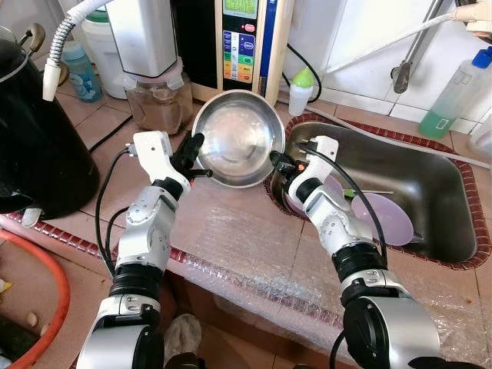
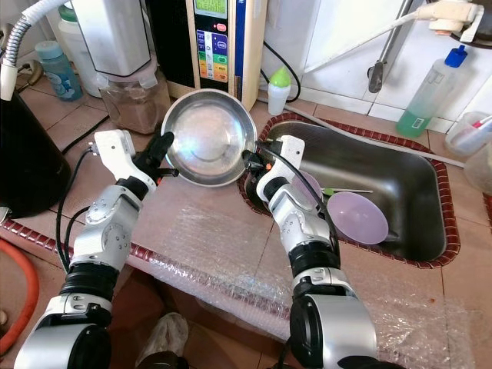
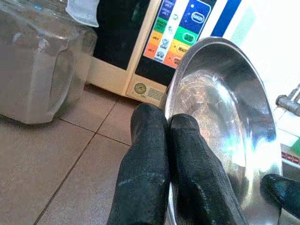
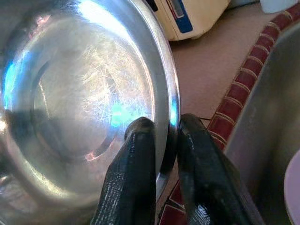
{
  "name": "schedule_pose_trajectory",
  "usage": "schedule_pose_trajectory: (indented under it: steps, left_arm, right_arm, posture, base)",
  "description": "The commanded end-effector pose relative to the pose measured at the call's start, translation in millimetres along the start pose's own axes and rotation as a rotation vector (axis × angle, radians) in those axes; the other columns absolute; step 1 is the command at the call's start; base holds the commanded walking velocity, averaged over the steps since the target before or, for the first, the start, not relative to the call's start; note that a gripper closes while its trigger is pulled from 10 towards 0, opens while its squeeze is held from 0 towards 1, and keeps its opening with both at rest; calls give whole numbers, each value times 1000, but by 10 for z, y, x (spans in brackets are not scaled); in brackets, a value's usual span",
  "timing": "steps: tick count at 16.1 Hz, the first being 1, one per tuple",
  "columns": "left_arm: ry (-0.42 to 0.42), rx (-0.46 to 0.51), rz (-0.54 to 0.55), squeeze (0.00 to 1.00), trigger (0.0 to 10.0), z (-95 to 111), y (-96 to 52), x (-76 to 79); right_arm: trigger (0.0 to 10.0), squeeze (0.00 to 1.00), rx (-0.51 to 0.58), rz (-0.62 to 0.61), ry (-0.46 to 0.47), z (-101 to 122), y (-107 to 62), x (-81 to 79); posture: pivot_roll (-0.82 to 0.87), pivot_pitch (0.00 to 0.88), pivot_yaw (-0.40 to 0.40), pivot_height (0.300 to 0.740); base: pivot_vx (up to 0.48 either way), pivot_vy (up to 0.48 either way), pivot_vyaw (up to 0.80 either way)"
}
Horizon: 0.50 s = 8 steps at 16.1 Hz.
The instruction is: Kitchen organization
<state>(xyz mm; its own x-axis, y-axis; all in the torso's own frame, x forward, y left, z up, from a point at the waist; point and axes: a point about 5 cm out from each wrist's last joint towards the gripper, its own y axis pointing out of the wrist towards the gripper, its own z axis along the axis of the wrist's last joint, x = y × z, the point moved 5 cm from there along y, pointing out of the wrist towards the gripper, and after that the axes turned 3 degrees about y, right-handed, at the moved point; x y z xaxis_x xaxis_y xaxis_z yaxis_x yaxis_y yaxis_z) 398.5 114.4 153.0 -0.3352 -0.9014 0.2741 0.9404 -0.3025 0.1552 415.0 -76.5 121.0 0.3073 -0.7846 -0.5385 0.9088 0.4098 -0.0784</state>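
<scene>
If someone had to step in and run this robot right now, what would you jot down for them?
Left gripper: shut on the left rim of the steel bowl.
Right gripper: open around the bowl's right rim, one finger inside and one outside.
Bowl: held tilted by the left gripper alone, above the counter beside the sink, its inside facing the camera.
In the sink: a purple bowl, with another purple piece behind the right arm.
Done: the steel bowl is gripped on the left side only.
Left: set it down wherever it belongs; the purple dishes are untouched.
</scene>
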Motion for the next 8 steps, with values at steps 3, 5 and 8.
schedule_pose_trajectory:
  steps: [3, 5, 8]
  left_arm:
    - [22, -4, -97, 0, 0, 4, 48, 219]
    - [24, 0, -101, 0, 0, 17, 45, 223]
    - [19, 7, -117, 0, 0, 24, 36, 251]
  right_arm:
    - [10000, 1000, 24, 89, -61, 128, 63, -218]
    - [10000, 784, 33, 89, -78, 184, 67, -197]
    - [10000, 0, 45, 46, -82, 277, 80, -110]
  posture:
    - [-29, 0, -14, 740]
    - [-27, 0, -16, 740]
    - [-24, 0, -17, 740]
  base:
    - [0, 0, 0]
    - [0, 0, 0]
    - [0, 0, 0]
